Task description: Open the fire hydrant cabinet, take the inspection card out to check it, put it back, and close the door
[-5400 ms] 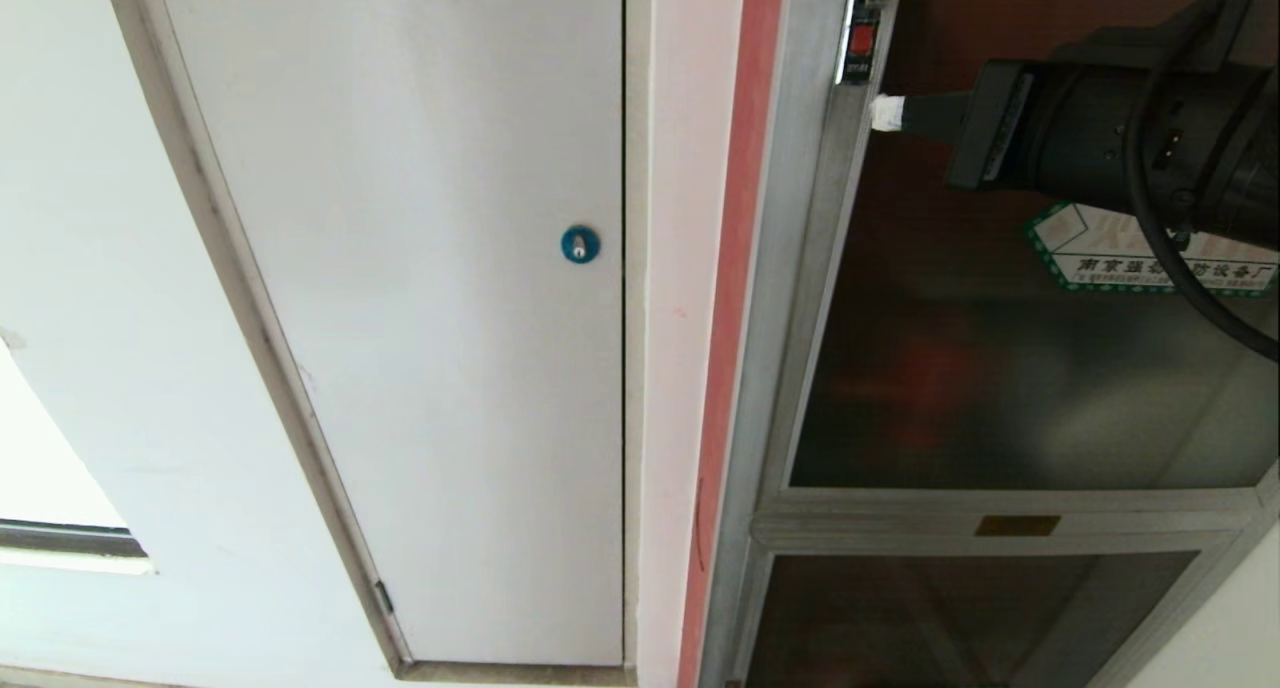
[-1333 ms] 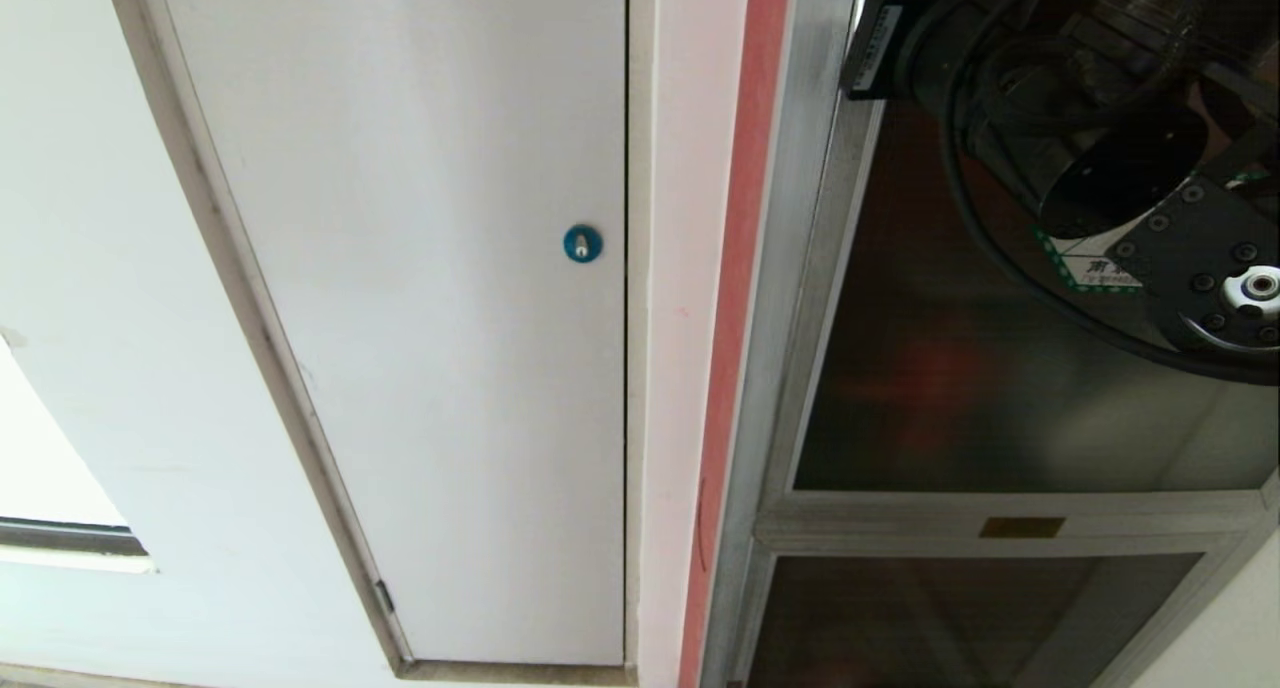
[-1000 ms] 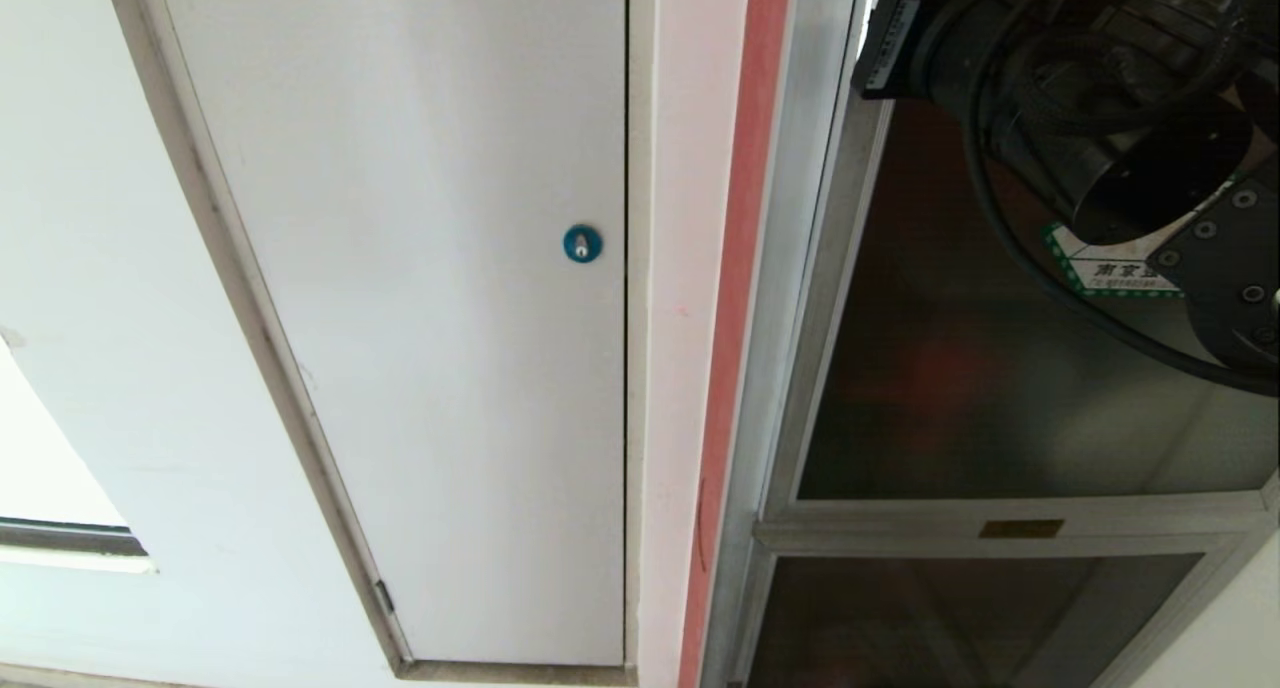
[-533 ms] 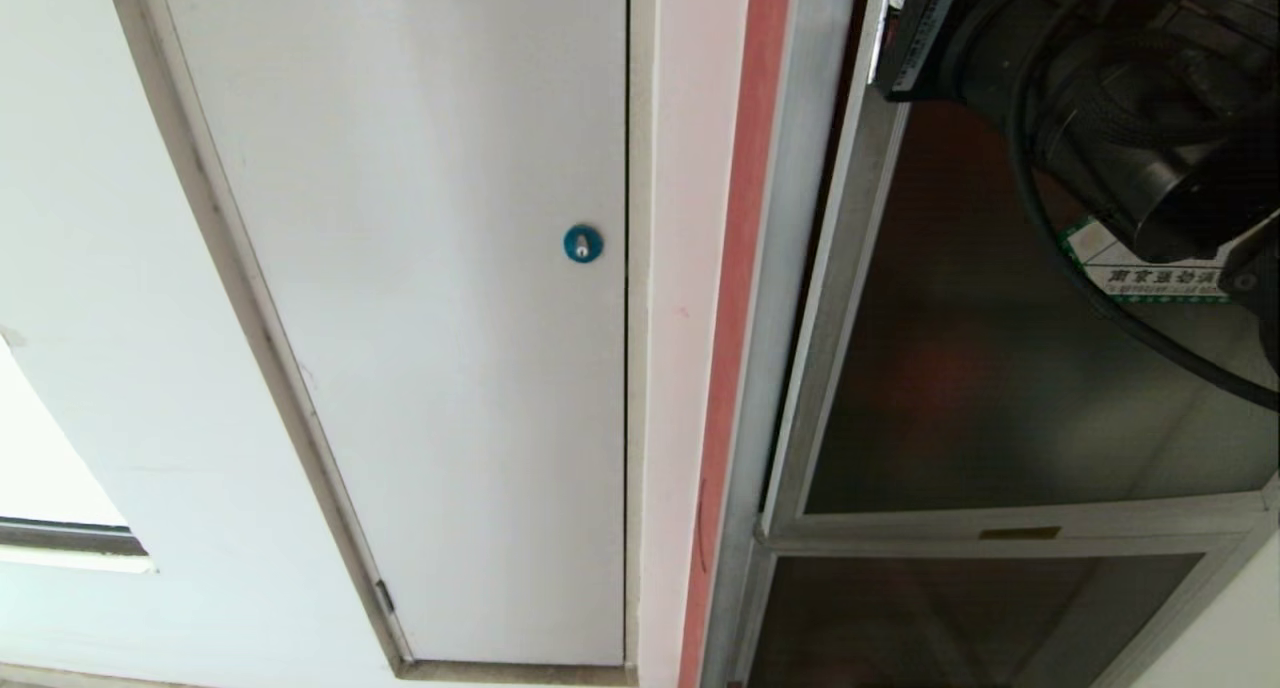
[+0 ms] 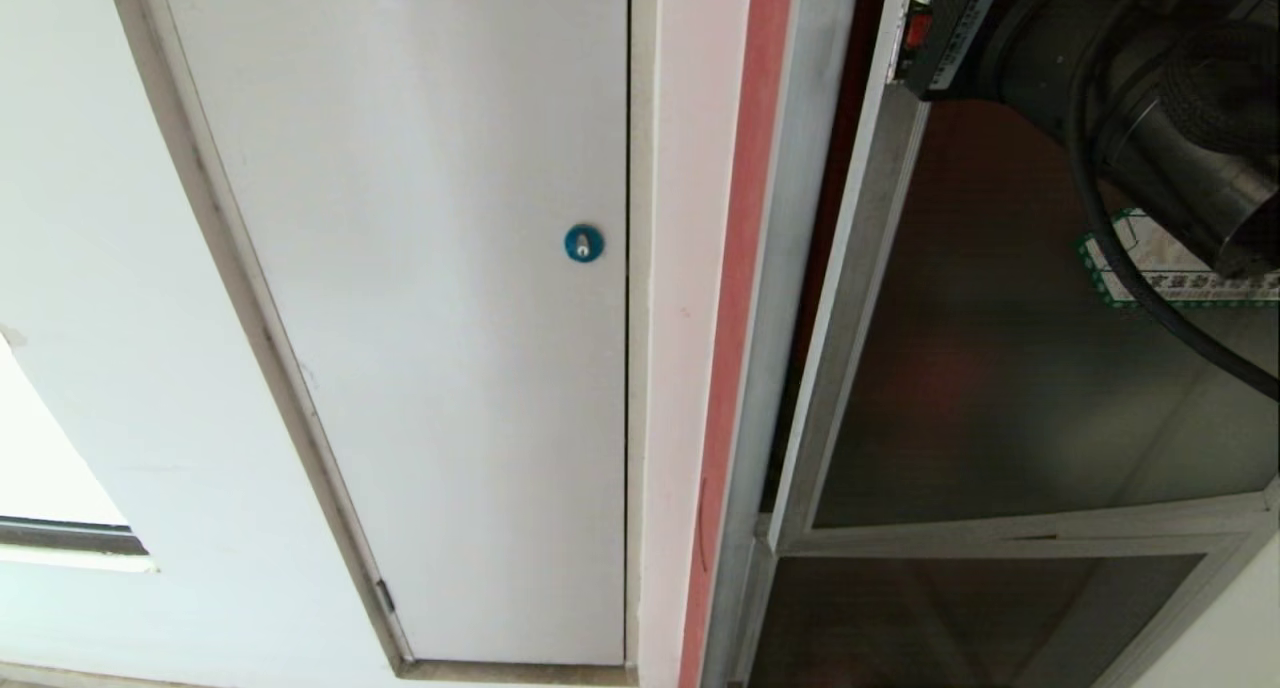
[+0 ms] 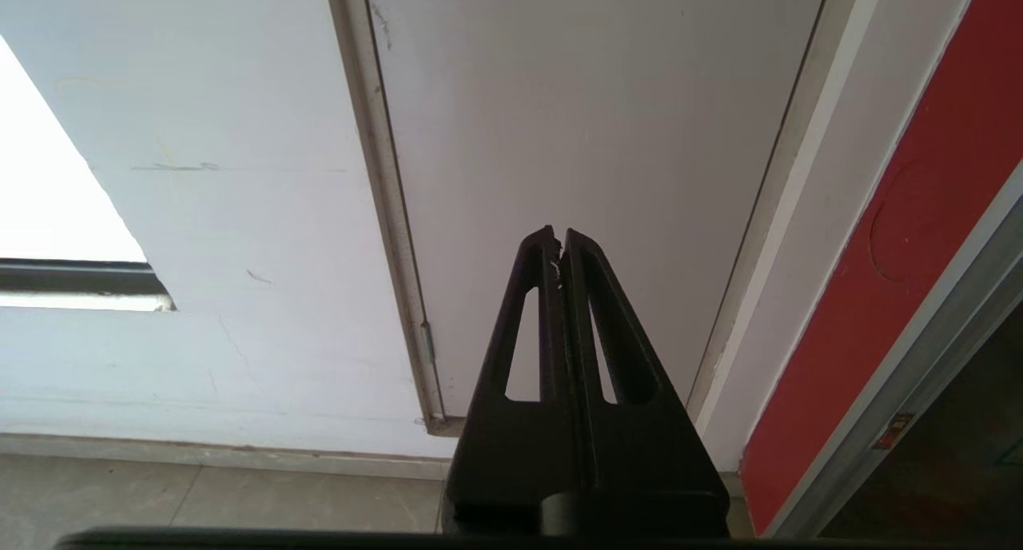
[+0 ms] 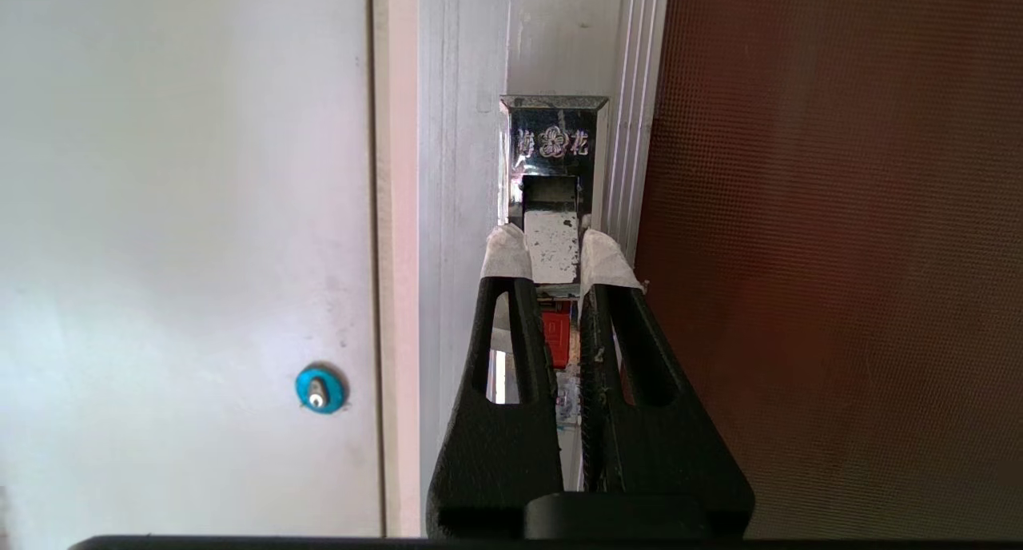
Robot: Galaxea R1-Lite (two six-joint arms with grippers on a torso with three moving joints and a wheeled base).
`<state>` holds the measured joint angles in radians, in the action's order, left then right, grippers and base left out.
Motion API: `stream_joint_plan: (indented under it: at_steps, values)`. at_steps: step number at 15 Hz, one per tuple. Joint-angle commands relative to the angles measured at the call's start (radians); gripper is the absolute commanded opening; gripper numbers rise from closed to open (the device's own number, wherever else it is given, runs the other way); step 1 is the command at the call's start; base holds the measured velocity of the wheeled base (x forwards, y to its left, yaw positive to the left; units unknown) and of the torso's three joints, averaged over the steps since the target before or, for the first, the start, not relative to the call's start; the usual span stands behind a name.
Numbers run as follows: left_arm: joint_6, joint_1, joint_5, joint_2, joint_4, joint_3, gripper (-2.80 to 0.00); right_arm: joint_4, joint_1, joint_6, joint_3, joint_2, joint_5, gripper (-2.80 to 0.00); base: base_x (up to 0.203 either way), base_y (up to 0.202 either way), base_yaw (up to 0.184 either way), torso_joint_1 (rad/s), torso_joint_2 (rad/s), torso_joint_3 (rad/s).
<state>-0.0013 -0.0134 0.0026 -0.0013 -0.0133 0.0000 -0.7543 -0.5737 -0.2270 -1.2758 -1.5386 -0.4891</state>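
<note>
The fire hydrant cabinet (image 5: pixel 795 198) has a brushed aluminium frame. Its dark tinted glass door (image 5: pixel 1000 388) stands slightly ajar, with a dark gap along the latch edge. A green-edged sticker (image 5: pixel 1165 268) shows on the glass under my right arm (image 5: pixel 1120 58). My right gripper (image 7: pixel 553 254) is shut on the pale pull tab (image 7: pixel 551 246) of the door's chrome latch (image 7: pixel 553 142), one taped fingertip on each side; the small red latch (image 7: pixel 557 338) sits just behind the fingers. My left gripper (image 6: pixel 559 242) is shut and empty, parked low facing the white door. The inspection card is out of view.
A white door (image 5: pixel 420 318) with a blue lock (image 5: pixel 583 243) fills the left. A pink-red wall strip (image 5: pixel 735 318) separates it from the cabinet. A smaller dark glass panel (image 5: pixel 950 618) lies below the door. Tiled floor (image 6: pixel 200 502) shows beneath the left gripper.
The door's latch edge has swung out from the cabinet frame, opening a dark gap. My right arm has moved rightward and back with the latch tab still gripped.
</note>
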Motion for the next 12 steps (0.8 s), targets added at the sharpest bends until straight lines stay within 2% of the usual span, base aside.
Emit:
stream_joint_plan:
  at_steps: [1,12]
  values:
    - [0.0,0.0,0.0,0.001,-0.001,0.006,-2.8,-0.011,-0.012,-0.002,0.016,0.035,-0.007,-2.8,0.0,0.0,0.0,0.0,0.0,0.0]
    - [0.0,0.0,0.0,0.0,-0.001,0.006,-2.8,-0.014,-0.014,-0.002,0.076,0.054,-0.011,-2.8,0.0,0.0,0.0,0.0,0.0,0.0]
